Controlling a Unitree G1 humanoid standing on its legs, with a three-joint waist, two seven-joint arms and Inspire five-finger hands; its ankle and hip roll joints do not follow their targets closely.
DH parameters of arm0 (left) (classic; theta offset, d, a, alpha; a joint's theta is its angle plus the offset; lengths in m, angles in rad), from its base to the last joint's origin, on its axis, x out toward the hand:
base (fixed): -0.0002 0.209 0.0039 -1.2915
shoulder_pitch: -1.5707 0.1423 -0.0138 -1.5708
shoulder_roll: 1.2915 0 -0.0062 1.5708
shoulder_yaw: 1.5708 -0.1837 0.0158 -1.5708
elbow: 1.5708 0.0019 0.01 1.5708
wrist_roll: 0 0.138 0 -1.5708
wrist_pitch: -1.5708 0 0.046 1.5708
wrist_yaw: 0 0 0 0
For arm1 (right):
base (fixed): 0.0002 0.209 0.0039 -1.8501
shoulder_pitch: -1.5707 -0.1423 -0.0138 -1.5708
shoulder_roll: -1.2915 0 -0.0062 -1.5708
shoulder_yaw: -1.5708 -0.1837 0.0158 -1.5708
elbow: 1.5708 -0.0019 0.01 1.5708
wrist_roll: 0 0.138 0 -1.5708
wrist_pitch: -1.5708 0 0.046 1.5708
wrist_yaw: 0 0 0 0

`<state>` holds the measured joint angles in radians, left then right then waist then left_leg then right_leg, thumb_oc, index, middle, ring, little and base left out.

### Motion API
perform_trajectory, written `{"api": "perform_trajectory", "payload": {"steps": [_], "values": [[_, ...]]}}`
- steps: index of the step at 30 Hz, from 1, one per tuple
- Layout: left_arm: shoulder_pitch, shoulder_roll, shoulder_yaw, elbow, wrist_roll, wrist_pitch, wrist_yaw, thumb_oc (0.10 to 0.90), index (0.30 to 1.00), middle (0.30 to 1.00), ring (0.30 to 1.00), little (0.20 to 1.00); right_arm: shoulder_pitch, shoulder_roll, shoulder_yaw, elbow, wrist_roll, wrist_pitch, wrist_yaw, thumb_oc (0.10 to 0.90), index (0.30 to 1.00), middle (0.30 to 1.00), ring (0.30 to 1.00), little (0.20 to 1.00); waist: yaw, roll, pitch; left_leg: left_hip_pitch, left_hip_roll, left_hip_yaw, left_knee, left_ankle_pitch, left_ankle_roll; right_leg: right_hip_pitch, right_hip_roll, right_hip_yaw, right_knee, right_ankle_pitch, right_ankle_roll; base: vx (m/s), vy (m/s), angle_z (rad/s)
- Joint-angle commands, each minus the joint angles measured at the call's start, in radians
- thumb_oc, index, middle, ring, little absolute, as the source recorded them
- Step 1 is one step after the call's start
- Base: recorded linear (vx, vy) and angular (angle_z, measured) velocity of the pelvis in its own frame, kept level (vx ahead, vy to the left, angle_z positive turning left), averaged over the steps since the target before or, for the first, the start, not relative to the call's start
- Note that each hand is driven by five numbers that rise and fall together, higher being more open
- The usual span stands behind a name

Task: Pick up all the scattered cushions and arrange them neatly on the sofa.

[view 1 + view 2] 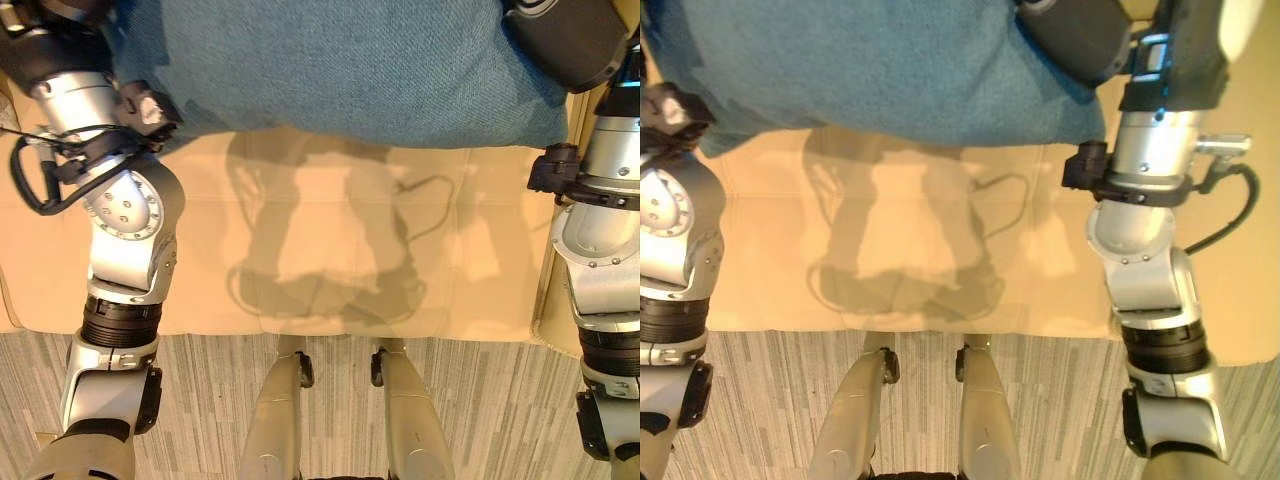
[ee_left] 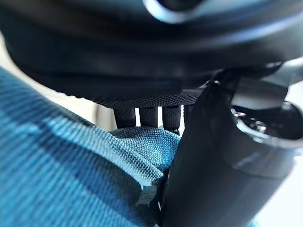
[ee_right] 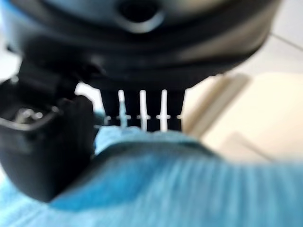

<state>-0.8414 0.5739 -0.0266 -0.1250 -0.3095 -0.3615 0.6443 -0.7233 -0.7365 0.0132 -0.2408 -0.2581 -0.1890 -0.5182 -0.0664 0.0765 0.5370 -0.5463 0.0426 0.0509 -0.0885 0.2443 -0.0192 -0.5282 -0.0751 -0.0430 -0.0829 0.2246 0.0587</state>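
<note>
Cushion (image 1: 340,70) looks soft and light, sagging at twelve o'clock over the sofa (image 1: 330,250); left hand (image 2: 199,156) and right hand (image 3: 47,142) pinch its side edges.

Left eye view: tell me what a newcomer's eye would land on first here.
The big blue cushion fills the far part of the scene, held up over the beige sofa seat. The left robot hand grips its cloth at one end, thumb pinching a fold, and the right robot hand clamps the other end. Nearer the robot, striped grey floor runs along the sofa's front edge.
</note>
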Motion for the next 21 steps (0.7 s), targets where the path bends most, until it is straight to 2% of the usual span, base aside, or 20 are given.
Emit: {"api": "perform_trajectory", "payload": {"steps": [1,3,5,6,7,8,9,10,11,13,14,15,16,21], "values": [[-0.2,0.064,-0.102,-0.035,0.188,-0.154,0.025,0.4,0.3,0.3,0.3,0.3,-0.135,-0.052,0.077,0.066,-0.088,-0.093,-0.105,0.4,0.3,0.3,0.3,0.3,-0.015,-0.054,-0.152,0.016,0.003,-0.015,0.139,-0.225,-0.033,0.046,-0.047,-0.013,0.085,-0.177,0.05,0.0,-0.007,0.06],[-0.268,0.057,-0.17,0.15,0.16,-0.129,0.034,0.4,0.3,0.3,0.3,0.3,-0.161,-0.065,0.127,0.238,-0.106,-0.045,-0.148,0.4,0.3,0.3,0.3,0.3,-0.019,-0.055,-0.16,0.022,0.006,-0.015,0.131,-0.228,-0.031,0.051,-0.048,-0.016,0.08,-0.178,0.051,-0.01,-0.013,0.05],[-0.329,0.041,-0.244,0.321,0.088,-0.113,-0.01,0.4,0.3,0.3,0.3,0.3,-0.211,-0.072,0.194,0.399,-0.122,0.003,-0.179,0.4,0.3,0.3,0.3,0.3,-0.02,-0.057,-0.164,0.024,0.005,-0.015,0.127,-0.223,-0.029,0.053,-0.049,-0.02,0.079,-0.175,0.051,-0.04,-0.018,0.03],[-0.366,0.046,-0.277,0.401,0.098,-0.092,-0.018,0.4,0.3,0.3,0.3,0.3,-0.241,-0.073,0.222,0.469,-0.121,0.02,-0.192,0.4,0.3,0.3,0.3,0.3,-0.022,-0.056,-0.162,0.023,0.006,-0.015,0.127,-0.22,-0.028,0.052,-0.05,-0.021,0.08,-0.174,0.051,-0.05,-0.01,0.01],[-0.4,0.02,-0.304,0.482,0.065,-0.079,-0.033,0.4,0.3,0.3,0.3,0.3,-0.276,-0.046,0.247,0.542,-0.101,0.037,-0.207,0.4,0.3,0.3,0.3,0.3,-0.025,-0.055,-0.156,0.022,0.005,-0.016,0.128,-0.22,-0.027,0.05,-0.051,-0.021,0.083,-0.175,0.05,-0.05,-0.003,0.0],[-0.436,0.012,-0.326,0.551,0.087,-0.053,-0.031,0.4,0.3,0.3,0.3,0.3,-0.298,-0.024,0.249,0.604,-0.071,0.041,-0.224,0.4,0.3,0.3,0.3,0.3,-0.026,-0.054,-0.157,0.022,0.005,-0.017,0.13,-0.219,-0.026,0.049,-0.052,-0.021,0.086,-0.176,0.049,-0.05,-0.004,-0.01],[-0.498,0.005,-0.37,0.662,0.207,0.008,0.029,0.4,0.3,0.3,0.3,0.3,-0.33,-0.01,0.27,0.699,-0.047,0.043,-0.252,0.4,0.3,0.3,0.3,0.3,-0.029,-0.056,-0.154,0.018,0.006,-0.02,0.135,-0.217,-0.026,0.047,-0.053,-0.02,0.091,-0.175,0.047,-0.04,-0.001,-0.01],[-0.508,0.001,-0.376,0.67,0.213,0.007,0.037,0.4,0.3,0.3,0.3,0.3,-0.341,-0.01,0.274,0.711,-0.045,0.038,-0.256,0.4,0.3,0.3,0.3,0.3,-0.028,-0.057,-0.15,0.017,0.005,-0.02,0.137,-0.217,-0.026,0.047,-0.054,-0.02,0.091,-0.176,0.047,-0.08,-0.013,-0.01],[-0.583,-0.079,-0.411,0.856,0.229,0.066,0.06,0.4,0.3,0.3,0.3,0.3,-0.446,0.068,0.334,0.856,0.031,0.058,-0.27,0.4,0.3,0.3,0.3,0.3,-0.034,-0.062,-0.133,0.009,0.006,-0.019,0.144,-0.214,-0.026,0.036,-0.056,-0.019,0.102,-0.173,0.046,-0.08,-0.02,-0.02],[-0.6,-0.115,-0.393,0.933,0.169,0.078,0.064,0.4,0.3,0.3,0.3,0.3,-0.497,0.13,0.326,0.917,0.096,0.076,-0.299,0.4,0.3,0.3,0.3,0.3,-0.036,-0.06,-0.128,0.005,0.005,-0.017,0.146,-0.214,-0.026,0.03,-0.058,-0.017,0.105,-0.169,0.047,-0.05,-0.008,-0.04],[-0.602,-0.114,-0.393,0.935,0.167,0.077,0.064,0.4,0.3,0.3,0.3,0.3,-0.499,0.131,0.327,0.919,0.097,0.076,-0.3,0.4,0.3,0.3,0.3,0.3,-0.036,-0.061,-0.127,0.004,0.005,-0.017,0.146,-0.214,-0.026,0.03,-0.058,-0.016,0.105,-0.169,0.047,-0.03,0.011,-0.05],[-0.646,-0.134,-0.413,1.048,0.162,0.099,0.033,0.4,0.3,0.3,0.3,0.3,-0.558,0.165,0.344,0.983,0.146,0.078,-0.298,0.4,0.3,0.3,0.3,0.3,-0.039,-0.06,-0.127,-0.001,0.005,-0.015,0.145,-0.21,-0.026,0.021,-0.059,-0.01,0.107,-0.163,0.047,-0.04,0.012,-0.03],[-0.664,-0.134,-0.424,1.097,0.167,0.106,0.02,0.4,0.3,0.3,0.3,0.3,-0.594,0.175,0.363,1.011,0.153,0.08,-0.296,0.4,0.3,0.3,0.3,0.3,-0.04,-0.06,-0.123,-0.006,0.004,-0.013,0.144,-0.207,-0.026,0.015,-0.059,-0.007,0.106,-0.16,0.047,-0.04,0.012,-0.01],[-0.655,-0.145,-0.393,1.14,0.126,0.111,0.022,0.4,0.3,0.3,0.3,0.3,-0.621,0.191,0.379,1.023,0.168,0.092,-0.298,0.4,0.3,0.3,0.3,0.3,-0.041,-0.057,-0.122,-0.02,0.006,-0.008,0.139,-0.197,-0.029,0.003,-0.06,-0.004,0.1,-0.154,0.05,-0.01,0.002,0.0]]}}
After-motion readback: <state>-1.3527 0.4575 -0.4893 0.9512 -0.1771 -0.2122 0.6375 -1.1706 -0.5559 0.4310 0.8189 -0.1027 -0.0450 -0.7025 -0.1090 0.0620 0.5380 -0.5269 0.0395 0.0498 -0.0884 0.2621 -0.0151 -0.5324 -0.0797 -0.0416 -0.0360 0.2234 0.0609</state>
